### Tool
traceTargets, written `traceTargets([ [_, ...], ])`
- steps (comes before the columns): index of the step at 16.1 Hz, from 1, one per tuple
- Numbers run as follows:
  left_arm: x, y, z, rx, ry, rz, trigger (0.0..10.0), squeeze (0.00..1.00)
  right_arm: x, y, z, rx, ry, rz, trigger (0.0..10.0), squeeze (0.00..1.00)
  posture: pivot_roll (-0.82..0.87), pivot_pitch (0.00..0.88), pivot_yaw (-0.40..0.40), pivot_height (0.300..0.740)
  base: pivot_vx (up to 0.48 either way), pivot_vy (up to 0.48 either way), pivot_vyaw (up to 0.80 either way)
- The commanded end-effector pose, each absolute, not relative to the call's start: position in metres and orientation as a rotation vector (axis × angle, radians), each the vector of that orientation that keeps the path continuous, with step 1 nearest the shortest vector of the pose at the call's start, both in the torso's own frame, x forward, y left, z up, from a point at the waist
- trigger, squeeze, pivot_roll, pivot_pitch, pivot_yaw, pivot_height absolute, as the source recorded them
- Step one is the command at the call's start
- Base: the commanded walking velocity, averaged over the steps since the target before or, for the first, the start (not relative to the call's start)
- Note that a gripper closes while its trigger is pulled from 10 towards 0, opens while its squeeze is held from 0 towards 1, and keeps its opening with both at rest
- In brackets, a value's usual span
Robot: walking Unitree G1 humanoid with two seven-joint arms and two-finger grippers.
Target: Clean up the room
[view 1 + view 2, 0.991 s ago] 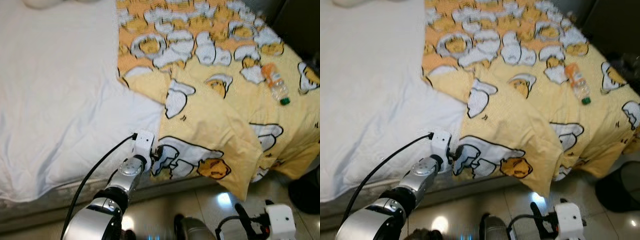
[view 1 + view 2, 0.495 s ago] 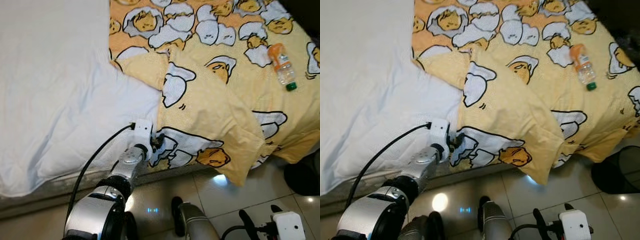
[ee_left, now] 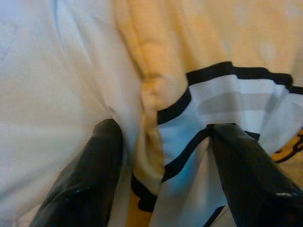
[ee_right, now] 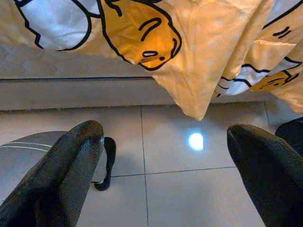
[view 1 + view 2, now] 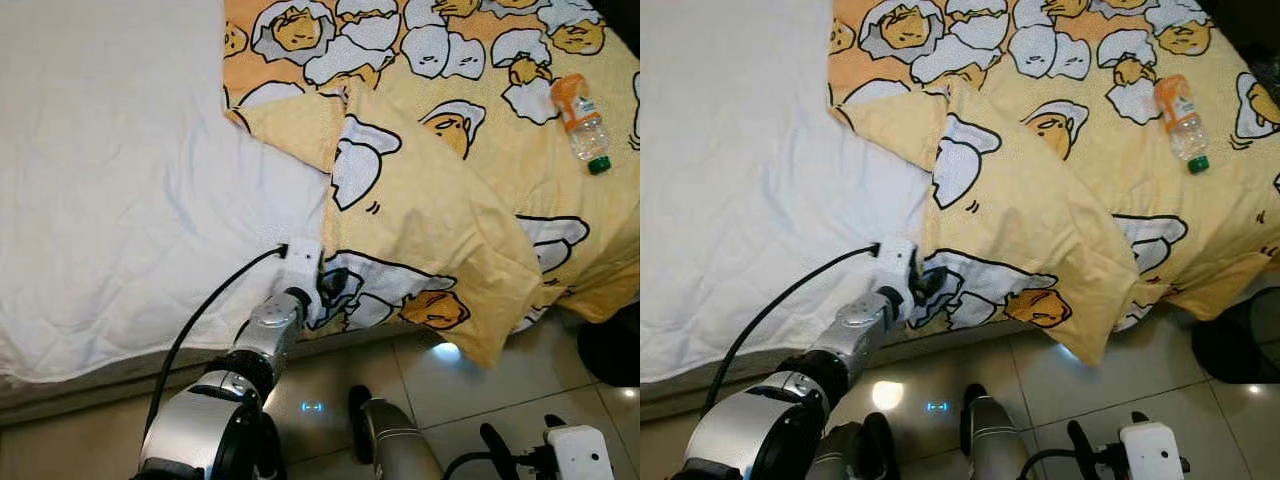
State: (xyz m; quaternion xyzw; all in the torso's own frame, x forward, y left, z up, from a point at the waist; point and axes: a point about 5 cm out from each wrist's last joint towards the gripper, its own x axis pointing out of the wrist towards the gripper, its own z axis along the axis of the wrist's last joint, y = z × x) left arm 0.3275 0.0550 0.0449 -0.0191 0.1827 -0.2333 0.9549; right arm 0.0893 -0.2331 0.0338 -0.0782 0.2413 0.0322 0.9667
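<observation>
The left pincer, fingers spread apart, straddles the folded edge of the yellow cartoon-print quilt at the lower middle of the frame, where it meets the white sheet on the bed; the grasp looks not yet closed, so the step in hand seems to be taking hold of the quilt, and the next move calls for clamping onto that hem. The right pincer hangs open over the tiled floor at lower right, idle. A plastic bottle lies on the quilt at upper right and may roll when the cloth is pulled.
</observation>
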Motion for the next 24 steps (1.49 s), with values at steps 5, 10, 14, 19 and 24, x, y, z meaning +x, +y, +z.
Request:
traceTargets([
  [5, 0.296, 0.021, 0.021, 0.184, 0.442, -0.733, 0.0, 0.0, 0.088, -0.234, 0.034, -0.165, 0.514, 0.058, 10.0, 0.0, -0.43, 0.296, -0.002, 0.74, 0.0, 0.0, 0.0],
  [10, 0.307, 0.068, 0.017, 0.341, 0.399, -0.519, 10.0, 1.0, 0.099, -0.234, 0.03, -0.171, 0.507, 0.061, 10.0, 0.0, -0.41, 0.268, 0.007, 0.74, 0.0, 0.0, 0.0],
  [14, 0.313, 0.078, 0.024, 0.154, 0.368, -0.443, 10.0, 1.0, 0.1, -0.233, 0.027, -0.171, 0.512, 0.072, 10.0, 0.0, -0.39, 0.26, 0.003, 0.74, 0.0, 0.0, 0.0],
  [19, 0.312, 0.055, 0.024, -0.056, 0.45, -0.438, 10.0, 0.0, 0.103, -0.232, 0.027, -0.173, 0.51, 0.085, 10.0, 0.0, -0.4, 0.269, -0.007, 0.74, 0.0, 0.0, 0.0],
  [24, 0.313, 0.025, 0.036, 0.0, 0.421, -0.55, 0.0, 0.0, 0.1, -0.232, 0.027, -0.172, 0.515, 0.072, 10.0, 0.0, -0.41, 0.27, -0.001, 0.74, 0.0, 0.0, 0.0],
])
